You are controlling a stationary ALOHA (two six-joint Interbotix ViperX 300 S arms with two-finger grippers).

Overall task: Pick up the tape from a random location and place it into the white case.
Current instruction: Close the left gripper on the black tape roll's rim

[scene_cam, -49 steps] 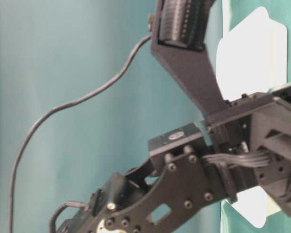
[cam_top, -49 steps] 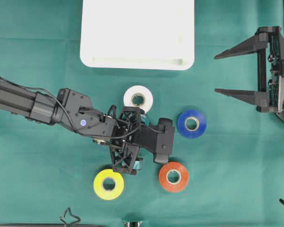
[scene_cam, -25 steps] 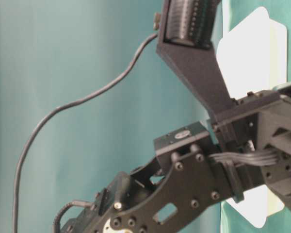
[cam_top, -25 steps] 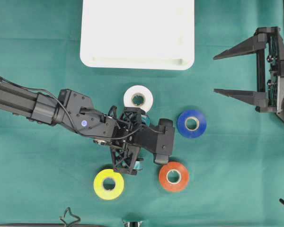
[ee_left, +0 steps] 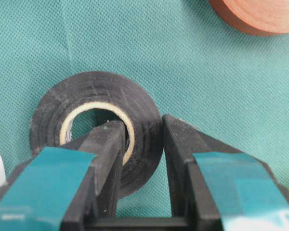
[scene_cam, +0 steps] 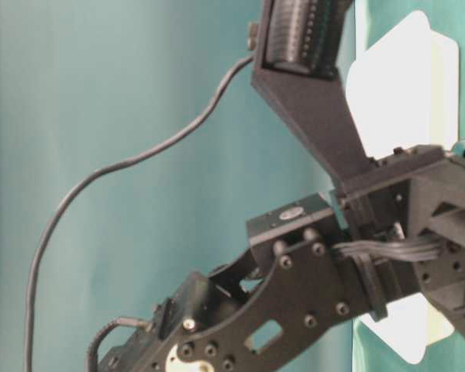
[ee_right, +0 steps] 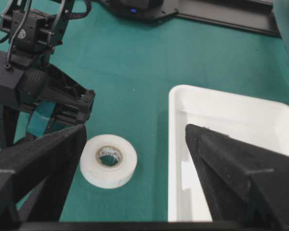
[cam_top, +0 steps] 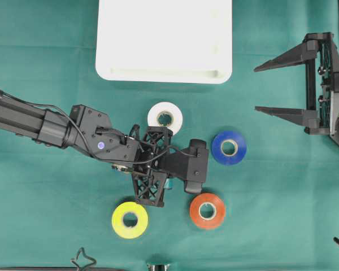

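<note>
Inspector A: Overhead view. The left gripper (cam_top: 158, 183) sits low over the green cloth table (cam_top: 282, 214), ringed by loose rolls: a white tape roll (cam_top: 165, 117) at its 12 o'clock, a blue tape roll (cam_top: 229, 147) at 2, an orange-red tape roll (cam_top: 207, 210) at 4 and a yellow tape roll (cam_top: 129, 219) at 7. The shallow white rectangular plastic case (cam_top: 164, 39) lies well apart at 12, beyond the white roll. The right gripper (cam_top: 282, 87) is parked at the right edge, its jaws spread wide and empty.

Inspector B: Table-level view. Only the arm's black links, a cable (scene_cam: 116, 186) and the white case behind are legible; the grasp is hidden.

Inspector A: Left wrist view. The black tape roll (ee_left: 96, 130) lies flat on the cloth. One finger (ee_left: 106, 154) is inside its core, the other outside, closed tight on the roll's wall.

Inspector B: Risks, as judgement: the pinch takes only one side of the ring, so the roll may swing or slip on lifting. The white roll lies on the path to the case and could be knocked.

Inspector A: Right wrist view. The white roll lies near the case's rim, not touching.

Inspector B: Markings: none readable in any view; the label on the arm is too small.
</note>
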